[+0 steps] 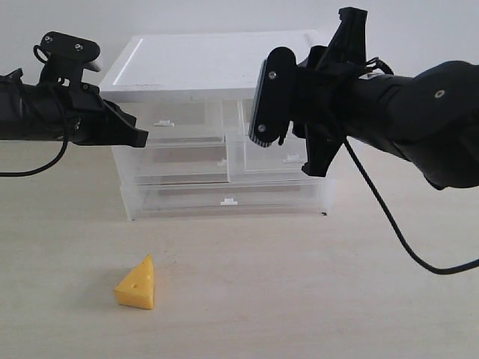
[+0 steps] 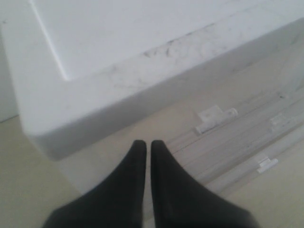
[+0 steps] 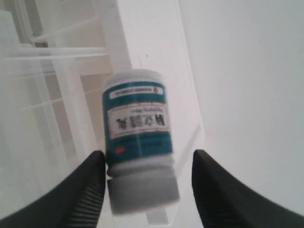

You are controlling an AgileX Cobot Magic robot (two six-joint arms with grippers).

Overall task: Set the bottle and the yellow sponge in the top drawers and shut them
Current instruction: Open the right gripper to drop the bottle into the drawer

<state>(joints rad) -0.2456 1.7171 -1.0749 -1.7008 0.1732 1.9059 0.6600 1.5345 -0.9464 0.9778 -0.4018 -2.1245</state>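
Two black fingers (image 3: 88, 190) of the right claw (image 3: 148, 156) stand spread wider than the bottle (image 3: 138, 145) that sits between them. Its ribbed white cap (image 3: 142, 190) points back toward the wrist camera and lies against or just beside one finger. A clear gap separates it from the other finger, so nothing pinches it. The teal-and-white label (image 3: 137, 118) reads upside down in that view and the bottle's outline is blurred; whether it rests on anything cannot be told. Around it lie translucent plastic walls and a white surface.

In the exterior view the right arm (image 1: 419, 112) covers the bottle entirely. The arm hangs over the right one of the top drawers (image 1: 273, 168), which stands pulled out toward the front, its white tab handle (image 1: 292, 158) showing below the arm. The left top drawer (image 1: 176, 120) sits flush under the white top (image 1: 217, 63) of the cabinet (image 1: 179, 176).

The left claw (image 2: 144, 145) has its two fingertips pressed together with nothing between them. It hovers at the cabinet's front left corner, just under the white top and level with the top drawers; whether the tips touch the plastic cannot be told.

On the pale table (image 1: 314, 299) the yellow sponge (image 1: 137, 284) lies well in front of the cabinet, toward the left, apart from both arms.
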